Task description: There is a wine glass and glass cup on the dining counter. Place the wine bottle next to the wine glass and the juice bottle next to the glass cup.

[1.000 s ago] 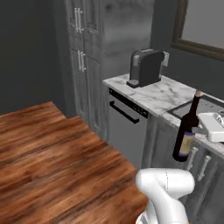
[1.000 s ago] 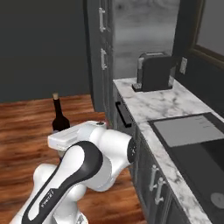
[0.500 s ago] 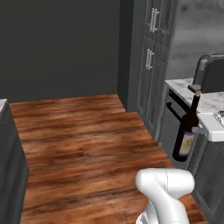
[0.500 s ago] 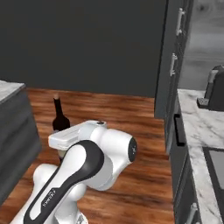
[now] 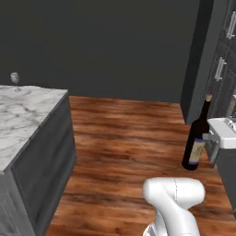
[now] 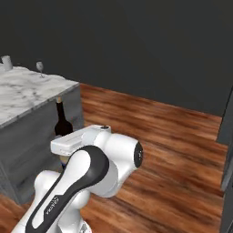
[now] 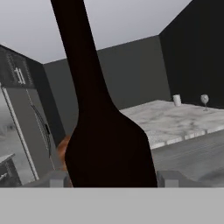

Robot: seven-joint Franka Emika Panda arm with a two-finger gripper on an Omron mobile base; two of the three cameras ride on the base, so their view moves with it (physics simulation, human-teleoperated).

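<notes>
so the wine bottle is up off the floor, upright, carried out at the end of the arm on the right of the left base view, with the wooden floor well below it. in the hand view its dark body sits right between the two finger tips, so i'd say the gripper is pinching the bottle high on its body, though the tips are mostly hidden behind the glass and i can't swear how firm the contact is. the place you want is the dining counter, the marble top on the left, with the wine glass standing near its far end and the glass cup a bit further along, apart from it. you're mid carry, nothing placed yet, and the juice bottle is a job for later. my advice: keep the bottle vertical while the base drives, since a tall thing will want to swing if you brake hard. come up to the counter side on, lift the base of the bottle clear above the marble edge before you reach over, and aim for a bare patch just beside the wine glass, not touching it. that stem looks easy to knock over. set it down flat, then let go.
</notes>
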